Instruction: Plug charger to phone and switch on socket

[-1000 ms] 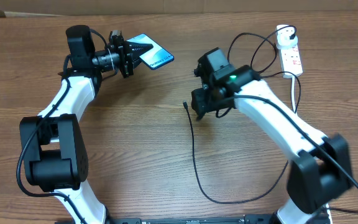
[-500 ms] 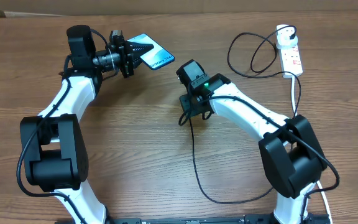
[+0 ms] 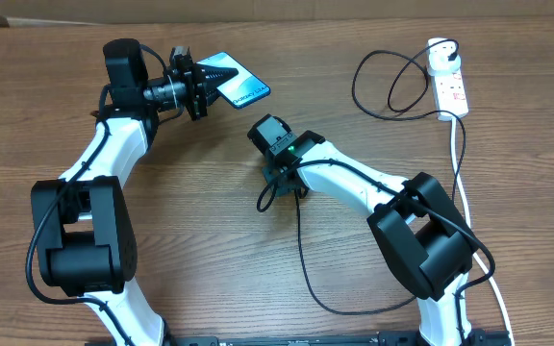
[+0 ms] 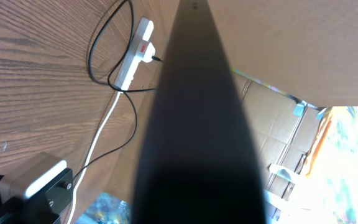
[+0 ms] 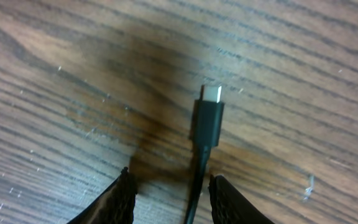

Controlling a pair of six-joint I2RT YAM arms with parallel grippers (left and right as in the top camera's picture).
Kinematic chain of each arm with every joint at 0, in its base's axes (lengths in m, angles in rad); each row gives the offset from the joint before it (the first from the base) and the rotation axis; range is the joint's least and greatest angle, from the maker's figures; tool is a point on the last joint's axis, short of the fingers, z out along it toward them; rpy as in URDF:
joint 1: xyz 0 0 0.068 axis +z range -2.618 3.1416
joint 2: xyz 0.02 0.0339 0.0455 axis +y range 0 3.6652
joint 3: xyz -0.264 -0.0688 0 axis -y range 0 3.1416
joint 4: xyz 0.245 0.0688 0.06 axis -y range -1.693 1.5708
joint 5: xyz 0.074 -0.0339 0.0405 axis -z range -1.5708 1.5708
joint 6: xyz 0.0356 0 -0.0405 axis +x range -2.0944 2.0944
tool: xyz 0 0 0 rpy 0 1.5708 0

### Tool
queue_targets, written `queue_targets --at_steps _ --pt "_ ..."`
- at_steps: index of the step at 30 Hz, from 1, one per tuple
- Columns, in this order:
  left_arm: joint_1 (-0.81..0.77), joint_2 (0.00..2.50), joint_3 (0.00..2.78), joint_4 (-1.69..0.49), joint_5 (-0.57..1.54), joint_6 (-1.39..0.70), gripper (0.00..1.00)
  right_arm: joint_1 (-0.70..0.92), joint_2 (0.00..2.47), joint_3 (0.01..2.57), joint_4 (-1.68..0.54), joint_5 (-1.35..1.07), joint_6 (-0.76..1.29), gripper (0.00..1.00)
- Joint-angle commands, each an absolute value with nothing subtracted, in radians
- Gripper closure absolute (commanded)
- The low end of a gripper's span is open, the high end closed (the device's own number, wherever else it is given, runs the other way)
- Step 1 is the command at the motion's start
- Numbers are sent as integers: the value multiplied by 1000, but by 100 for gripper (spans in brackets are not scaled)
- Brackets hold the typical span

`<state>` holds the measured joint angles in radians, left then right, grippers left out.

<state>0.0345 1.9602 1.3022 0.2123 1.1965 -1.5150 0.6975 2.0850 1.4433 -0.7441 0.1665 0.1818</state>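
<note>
While the left fingers (image 3: 210,75) are clamped on the phone (image 3: 243,88) near the middle of the desk's (image 3: 210,250) far side, screen facing up, the right fingers (image 5: 118,199) stand apart either side of the charger (image 5: 207,127) cable. They sit just behind its connector tip (image 5: 211,93) and aren't pinching it (tip lies flat on the wood). Its white adapter (image 3: 440,56) sits at the far end of the socket (image 3: 453,94) — top right, well apart from both arms.

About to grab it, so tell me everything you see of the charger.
The charger is a thin black cable; its black plug ends in a silver tip, pointing away from the right pincer, whose open fingers flank the cable behind the plug. The cable loops across the table to a white adapter in the power strip.
</note>
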Motion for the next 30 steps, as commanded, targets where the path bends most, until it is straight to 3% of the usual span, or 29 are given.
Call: queue_targets --at_steps 1,30 --pt "40 1948 1312 220 1232 -1500 96 691 2090 1437 -733 191 173 62" --pt "41 1948 1312 220 1243 -1504 96 643 2090 1420 -687 120 155 70"
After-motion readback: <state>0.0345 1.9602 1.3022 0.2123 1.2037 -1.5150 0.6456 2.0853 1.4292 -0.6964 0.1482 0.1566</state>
